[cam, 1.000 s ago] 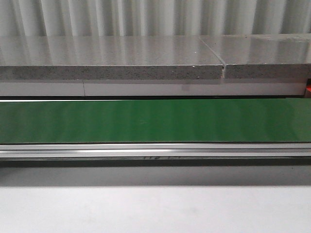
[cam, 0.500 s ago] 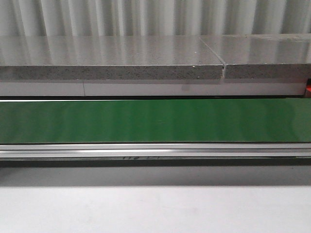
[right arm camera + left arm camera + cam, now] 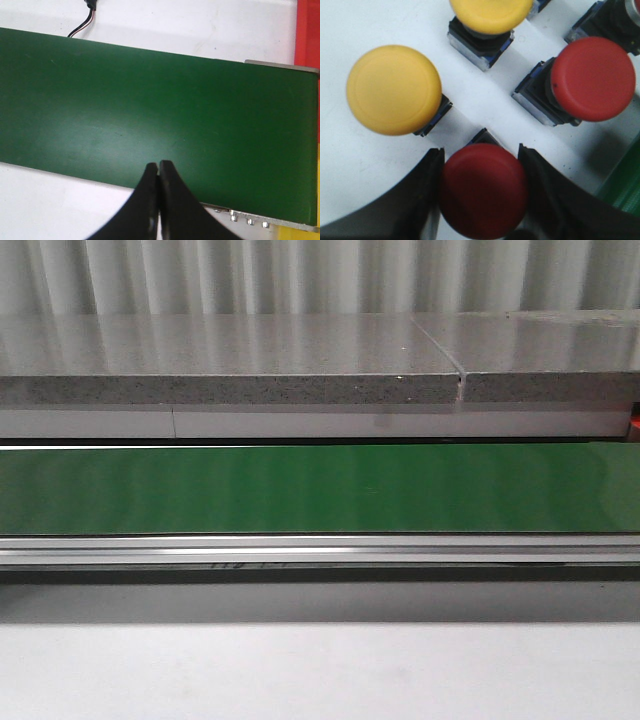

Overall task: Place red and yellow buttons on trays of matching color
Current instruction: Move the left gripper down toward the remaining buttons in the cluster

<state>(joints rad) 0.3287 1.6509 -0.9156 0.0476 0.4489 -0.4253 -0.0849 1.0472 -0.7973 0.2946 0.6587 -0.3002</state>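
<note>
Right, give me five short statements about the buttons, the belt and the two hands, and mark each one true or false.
1. The left hand has its fingers on either side of a red button. True.
2. The right hand is wide open. False: its fingers are pressed together with nothing between them.
3. Two yellow buttons show in the left wrist view. True: one whole yellow button and a second yellow button cut off by the picture edge.
4. A button lies on the green belt under the right hand. False: the belt there is bare.
5. Both arms show in the front view. False: neither arm is in it.
</note>
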